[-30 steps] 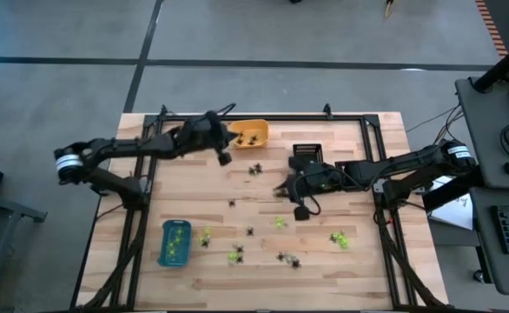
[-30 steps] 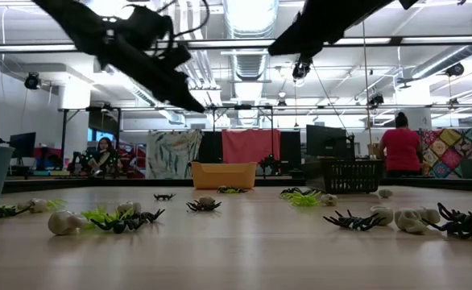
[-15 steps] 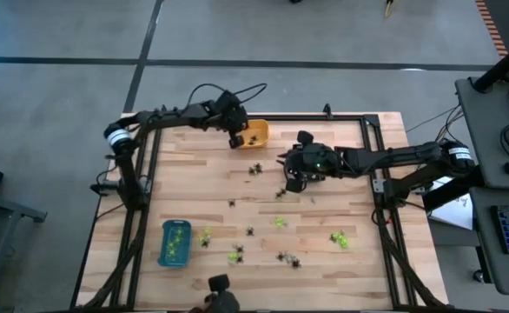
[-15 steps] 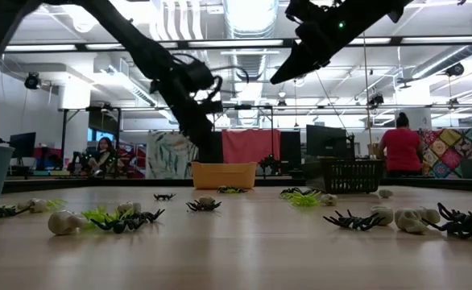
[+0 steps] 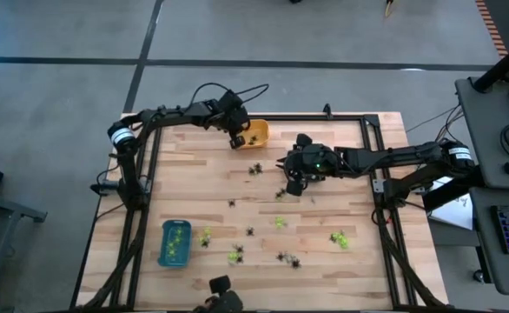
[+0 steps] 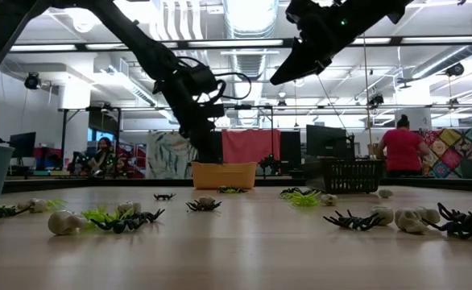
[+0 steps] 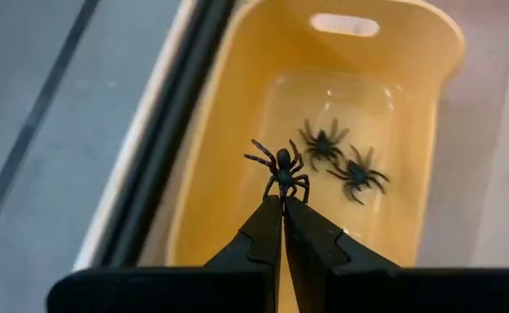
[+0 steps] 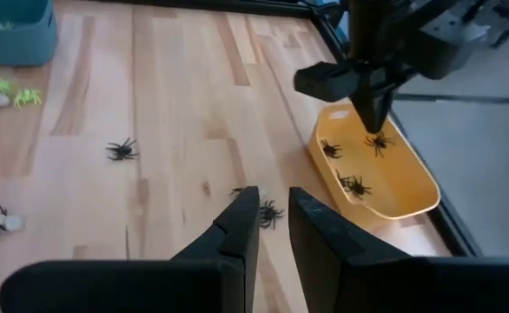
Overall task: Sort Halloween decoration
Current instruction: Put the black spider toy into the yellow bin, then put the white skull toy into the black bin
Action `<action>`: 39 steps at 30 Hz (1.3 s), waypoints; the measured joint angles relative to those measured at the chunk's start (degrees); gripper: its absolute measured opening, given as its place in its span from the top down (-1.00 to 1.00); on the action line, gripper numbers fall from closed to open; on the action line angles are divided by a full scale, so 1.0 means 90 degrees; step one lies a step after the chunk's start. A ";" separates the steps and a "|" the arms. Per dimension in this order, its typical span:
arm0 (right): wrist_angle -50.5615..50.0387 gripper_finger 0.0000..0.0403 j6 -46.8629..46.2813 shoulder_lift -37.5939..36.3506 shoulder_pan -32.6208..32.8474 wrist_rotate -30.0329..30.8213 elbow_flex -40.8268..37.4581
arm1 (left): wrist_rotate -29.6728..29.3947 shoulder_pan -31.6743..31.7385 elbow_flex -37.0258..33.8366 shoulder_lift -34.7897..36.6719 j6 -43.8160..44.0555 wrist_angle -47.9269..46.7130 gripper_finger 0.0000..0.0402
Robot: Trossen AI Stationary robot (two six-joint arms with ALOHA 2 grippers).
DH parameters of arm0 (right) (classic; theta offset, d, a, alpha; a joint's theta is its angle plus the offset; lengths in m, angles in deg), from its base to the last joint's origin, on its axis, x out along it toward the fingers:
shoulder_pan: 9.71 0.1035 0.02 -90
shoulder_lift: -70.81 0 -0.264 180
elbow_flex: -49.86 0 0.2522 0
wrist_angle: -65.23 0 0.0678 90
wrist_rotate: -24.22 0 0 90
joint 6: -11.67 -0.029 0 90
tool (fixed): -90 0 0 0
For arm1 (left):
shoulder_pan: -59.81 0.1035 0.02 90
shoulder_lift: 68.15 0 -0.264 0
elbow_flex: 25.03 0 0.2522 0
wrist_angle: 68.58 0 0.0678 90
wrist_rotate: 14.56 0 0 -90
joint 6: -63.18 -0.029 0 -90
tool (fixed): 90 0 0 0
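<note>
Left end effector (image 7: 282,202), lowered over the orange tray (image 7: 237,165) within the past second, pinches a black spider (image 7: 280,170) above three already dropped; right end effector (image 8: 272,207) hovers empty, slightly parted, mid-surface.

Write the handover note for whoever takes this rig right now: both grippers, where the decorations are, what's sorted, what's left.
Left gripper: shut on a black spider, held over the orange tray at the table's far edge.
Right gripper: jaws slightly apart, holding nothing, raised above mid-table.
Done: three black spiders lie in the orange tray; green pieces are in the blue tray.
Left: drop the held spider in; loose black, green and whitish pieces are scattered over the table. A black basket shows in the low view; its contents cannot be seen.
</note>
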 joint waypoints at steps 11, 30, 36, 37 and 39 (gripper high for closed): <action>-0.0305 0.72 -0.1047 0.0000 0.0045 -0.0346 -0.0002 | 0.0012 -0.0122 0.0049 0.0028 0.0086 -0.0062 0.62; -0.1801 0.72 -0.4561 0.0000 0.0411 -0.1471 0.0000 | 0.0800 -0.1427 -0.1787 0.2722 0.1772 0.1408 0.41; -0.2821 0.72 -0.5095 0.0023 0.0549 -0.1457 0.0000 | 0.0626 -0.2265 -0.3011 0.3735 0.2677 0.2508 0.42; -0.2979 0.72 -0.5191 0.0058 0.0549 -0.1450 0.0005 | 0.0593 -0.2414 -0.3227 0.3874 0.2818 0.2698 0.42; -0.3336 0.72 -0.5445 0.0154 0.0549 -0.1452 0.0007 | 0.0471 -0.2694 -0.3635 0.4127 0.3086 0.3079 0.42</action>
